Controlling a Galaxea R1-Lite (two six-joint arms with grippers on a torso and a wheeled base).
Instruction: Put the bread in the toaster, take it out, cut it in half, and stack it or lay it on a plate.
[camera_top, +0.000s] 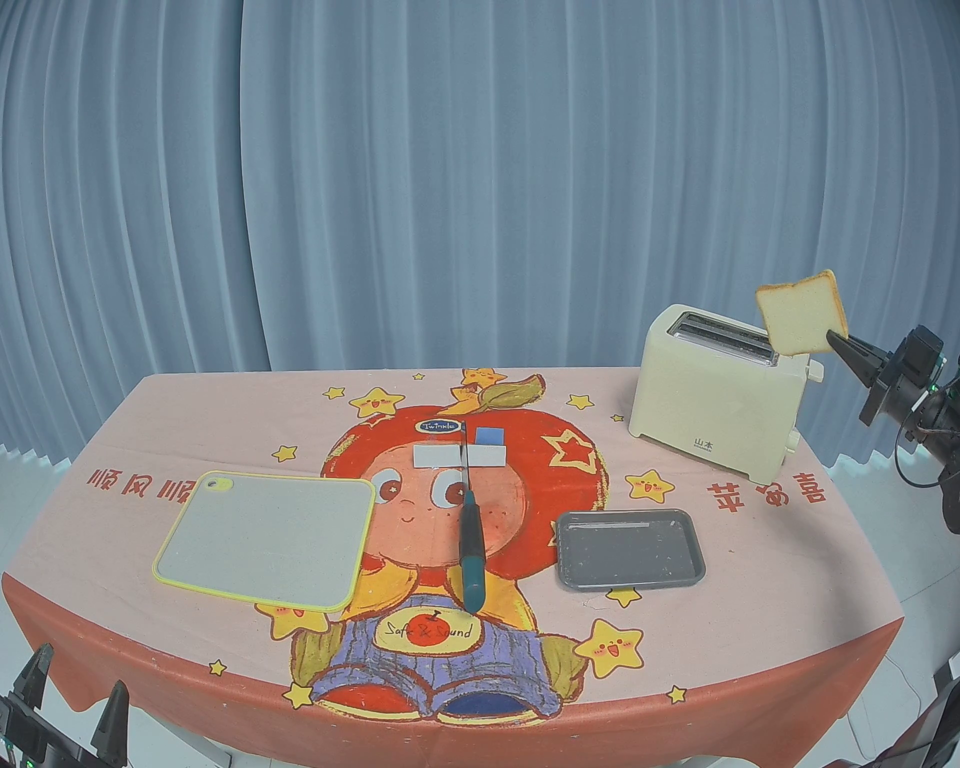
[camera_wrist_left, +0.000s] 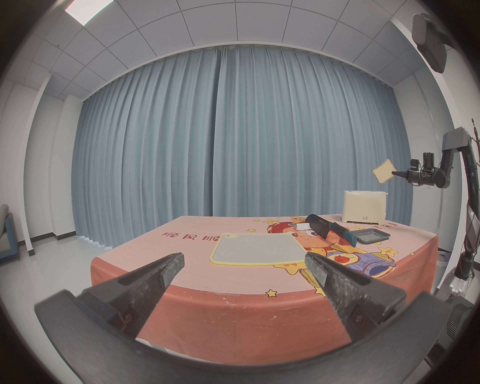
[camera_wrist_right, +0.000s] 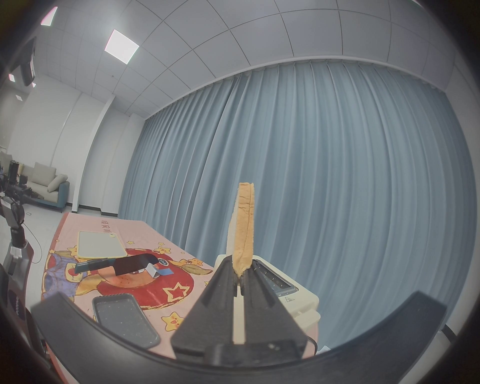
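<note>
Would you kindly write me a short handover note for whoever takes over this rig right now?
Right gripper: shut on the bread, held in the air by the toaster top, not in a slot.
Left gripper: open, empty, low off the table front.
On the table: cutting board left, knife middle, tray right.
Done: bread picked up; whether toasted, cannot tell.
Left: toasting if needed, halving, laying on tray.

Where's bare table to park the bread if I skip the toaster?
Bare cloth lies behind the cutting board toward the far left corner, and in front of the tray up to the near right edge. The board's own top is bare too. Crowded: the knife lies in the strip between board and tray.
</note>
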